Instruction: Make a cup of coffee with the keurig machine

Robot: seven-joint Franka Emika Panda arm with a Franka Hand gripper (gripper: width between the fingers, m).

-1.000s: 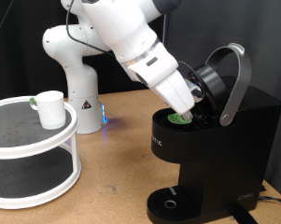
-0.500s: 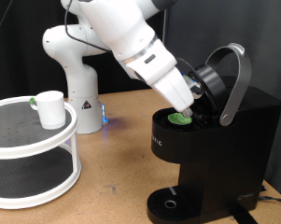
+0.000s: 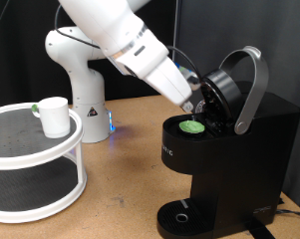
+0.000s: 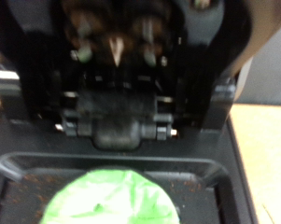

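Observation:
The keurig machine (image 3: 244, 139) stands at the exterior view's right with its lid raised and its grey handle (image 3: 252, 85) up. A small dark pod with a green top (image 3: 192, 126) sits in the machine's open holder. It also fills the wrist view's lower edge (image 4: 112, 201), under the lid's needle assembly (image 4: 115, 47). My gripper (image 3: 197, 104) hovers just above the pod, apart from it, open and empty. No fingers show in the wrist view. The white cup (image 3: 54, 116) stands on the upper shelf of a round rack at the exterior view's left.
The white two-tier round rack (image 3: 78, 149) takes up the exterior view's lower left. The robot's white base (image 3: 80, 75) stands behind it. The machine's round drip tray (image 3: 179, 215) is bare. A wooden tabletop (image 3: 130, 169) lies between rack and machine.
My arm has drawn back up and to the exterior view's left, away from the holder. The green-topped pod stays in the holder. The cup has not moved.

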